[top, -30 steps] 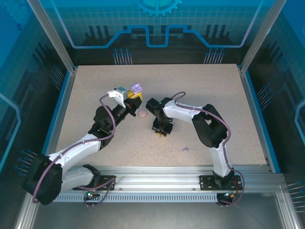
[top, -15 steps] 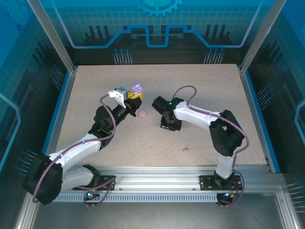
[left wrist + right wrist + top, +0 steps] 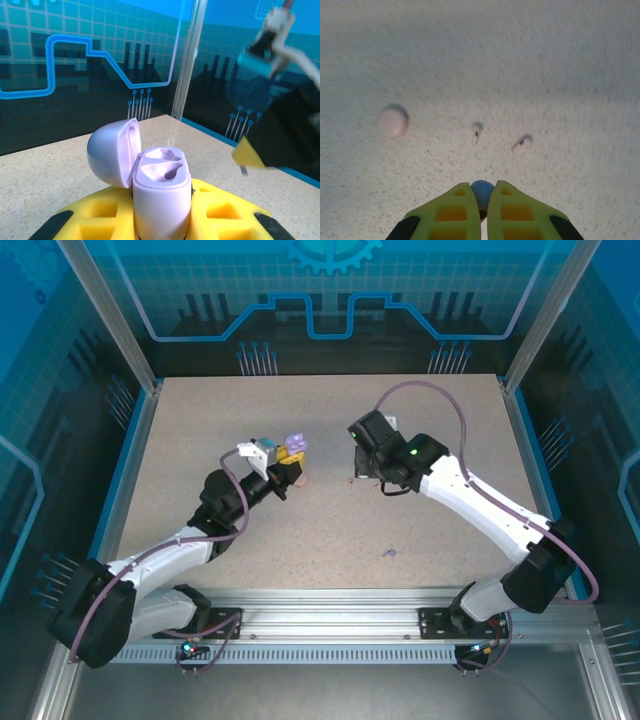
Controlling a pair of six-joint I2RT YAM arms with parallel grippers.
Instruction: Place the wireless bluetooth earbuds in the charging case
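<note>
My left gripper (image 3: pixel 161 226) is shut on the lilac charging case (image 3: pixel 161 190), which stands upright between the yellow fingers (image 3: pixel 225 212). Its lid (image 3: pixel 112 152) is swung open to the left and both sockets look bare. From above, that case (image 3: pixel 294 444) is left of the table's middle. My right gripper (image 3: pixel 482 186) hangs over the table, shut on a small bluish-lilac earbud (image 3: pixel 482 193). Two pale beige earbuds (image 3: pixel 476 131) (image 3: pixel 522 142) lie on the table beyond it. Another lilac earbud (image 3: pixel 389 553) lies toward the near right.
A closed round pink case (image 3: pixel 392 120) rests on the speckled table (image 3: pixel 200 420), close to the left gripper (image 3: pixel 286 462). The right arm (image 3: pixel 470 495) stretches diagonally over the right half. Metal posts and blue rails frame the table.
The right arm has stretched out and carried its gripper up and toward the far right, its fingers closing on the earbud. The left gripper with the case has shifted slightly right.
</note>
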